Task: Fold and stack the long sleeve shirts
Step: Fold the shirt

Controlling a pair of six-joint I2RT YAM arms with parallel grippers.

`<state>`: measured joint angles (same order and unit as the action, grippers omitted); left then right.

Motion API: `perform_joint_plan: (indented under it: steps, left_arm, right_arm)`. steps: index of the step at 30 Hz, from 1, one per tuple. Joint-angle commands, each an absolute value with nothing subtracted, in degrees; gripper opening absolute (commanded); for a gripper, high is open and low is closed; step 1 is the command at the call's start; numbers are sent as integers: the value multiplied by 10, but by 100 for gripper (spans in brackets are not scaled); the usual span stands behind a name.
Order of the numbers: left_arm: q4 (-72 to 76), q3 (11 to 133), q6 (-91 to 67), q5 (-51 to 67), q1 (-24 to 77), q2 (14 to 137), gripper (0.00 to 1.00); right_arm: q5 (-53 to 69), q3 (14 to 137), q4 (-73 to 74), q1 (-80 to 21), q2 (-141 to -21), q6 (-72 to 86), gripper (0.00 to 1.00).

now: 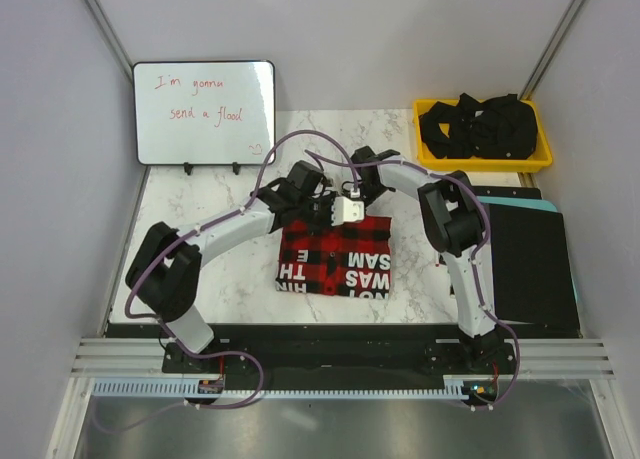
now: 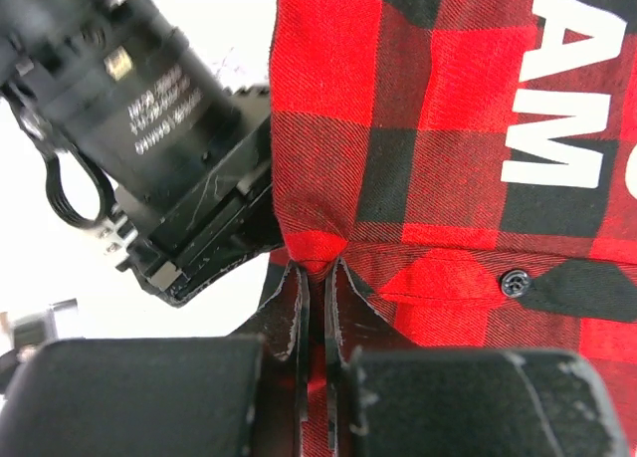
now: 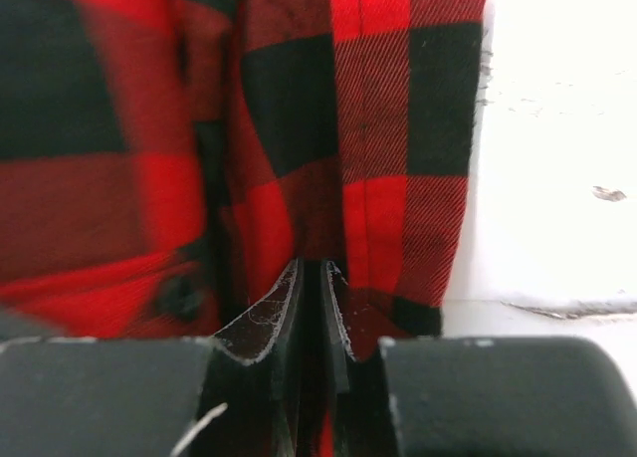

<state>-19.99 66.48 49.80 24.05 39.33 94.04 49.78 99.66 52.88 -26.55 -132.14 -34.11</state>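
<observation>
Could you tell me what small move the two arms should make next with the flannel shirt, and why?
Probably open the left gripper to let go of the shirt. The left gripper and right gripper are each shut on the far edge of the red-and-black flannel shirt, which lies on the table except where the left gripper holds it up; the right can keep hold of that edge as the left lets go.

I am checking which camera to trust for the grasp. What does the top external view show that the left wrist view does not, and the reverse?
Only the top external view shows the whiteboard, the yellow bin of black cloth, and the whole folded shirt. Only the left wrist view shows the left hand shut on a pinch of the shirt's edge, and a black button. Both show the red-and-black check with white letters.
</observation>
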Motion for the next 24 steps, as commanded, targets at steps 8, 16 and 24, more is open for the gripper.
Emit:
perform_joint_plan:
  steps: [8, 16, 24]
  left_arm:
    - [-115, 650, 548, 222, 381, 980, 28]
    - [-305, 761, 505, 250, 326, 946, 41]
    - [-398, 778, 459, 337, 218, 963, 69]
  right_arm:
    - [509, 1054, 558, -250, -1332, -374, 32]
    - [469, 1148, 565, -236, -1333, -360, 43]
    - [468, 1120, 563, -241, -1345, -352, 38]
